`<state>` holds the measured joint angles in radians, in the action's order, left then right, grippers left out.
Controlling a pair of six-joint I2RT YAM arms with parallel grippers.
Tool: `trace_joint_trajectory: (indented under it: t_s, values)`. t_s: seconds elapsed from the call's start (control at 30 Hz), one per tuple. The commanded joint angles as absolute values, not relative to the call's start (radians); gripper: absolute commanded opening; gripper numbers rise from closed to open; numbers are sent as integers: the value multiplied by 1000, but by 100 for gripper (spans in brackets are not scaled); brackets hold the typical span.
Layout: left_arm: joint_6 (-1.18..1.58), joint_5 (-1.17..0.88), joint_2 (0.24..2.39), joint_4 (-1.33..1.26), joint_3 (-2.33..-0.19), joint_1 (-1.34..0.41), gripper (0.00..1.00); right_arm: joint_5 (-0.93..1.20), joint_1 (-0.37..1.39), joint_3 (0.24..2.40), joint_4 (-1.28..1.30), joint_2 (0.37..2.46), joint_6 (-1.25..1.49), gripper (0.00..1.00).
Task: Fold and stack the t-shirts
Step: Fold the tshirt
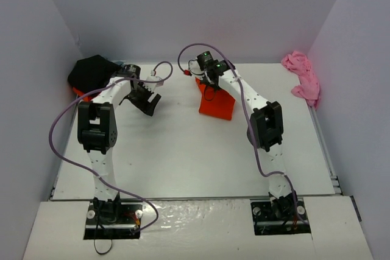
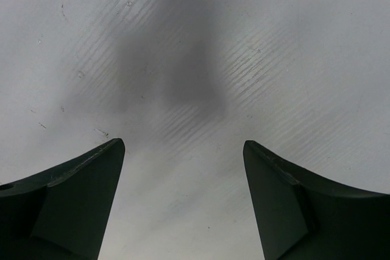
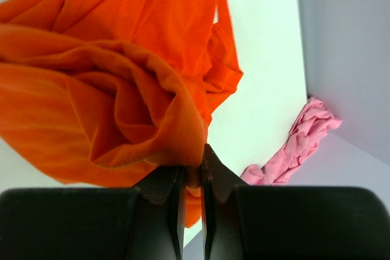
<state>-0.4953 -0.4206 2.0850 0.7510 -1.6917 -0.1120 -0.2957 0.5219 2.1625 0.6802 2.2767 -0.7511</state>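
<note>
Where the right pincer (image 3: 192,158) bites: it is clenched on a fold of the orange-red t-shirt (image 3: 109,89), with the cloth nipped between its two dark fingers at the lower centre of the right wrist view.
Held shirt: it is bunched in loose, deep folds that fill the left and upper parts of that view. In the overhead view it hangs from the pincer at upper centre and slopes down to the bench (image 1: 183,162), raised like a tent and not spread flat.
Left pincer (image 2: 183,150): it is released, with the jaws wide apart and nothing between them. It points down over bare bench, left of centre in the overhead view, well apart from the held shirt.
Below the left pincer: a soft dark shadow lies on the white surface, which shows fine ribbed lines and a few small scratches.
Black t-shirt (image 1: 92,70): it lies heaped in the upper left corner of the overhead view, just beside the left arm's wrist.
Second orange-red t-shirt (image 1: 77,92): only a sliver shows, under the black one's lower left edge.
Pink t-shirt (image 1: 303,77): it lies crumpled at the upper right against the side wall, well apart from the other shirts.
Walls (image 1: 201,10): pale grey-lilac walls close in the bench on three sides.
Cables (image 1: 61,126): purple cables loop along each arm.
</note>
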Motion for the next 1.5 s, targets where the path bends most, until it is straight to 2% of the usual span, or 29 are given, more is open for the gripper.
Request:
trace_joint_trajectory:
  t_s: [0.0, 0.23, 0.37, 0.73, 1.03, 1.27, 1.47]
  values:
    - [-509, -425, 2052, 742, -1714, -114, 76, -329, 492, 2273, 658, 2339, -768, 0]
    - [-514, -422, 2054, 733, -1695, -113, 76, -285, 492, 2263, 638, 2321, -737, 0]
    - [-511, -424, 2060, 733, -1699, -114, 76, -302, 531, 2130, 589, 2202, -717, 0]
    - [-508, -437, 1998, 730, -1672, -114, 76, -399, 764, 1828, 590, 1883, -647, 0]
    - [-509, -445, 1930, 718, -1630, -115, 76, -374, 920, 1683, 723, 1749, -494, 0]
    - [-514, -442, 1910, 715, -1609, -115, 76, -256, 948, 1617, 764, 1689, -465, 0]
    - [-511, -439, 1935, 714, -1621, -114, 76, -261, 956, 1696, 785, 1756, -494, 0]
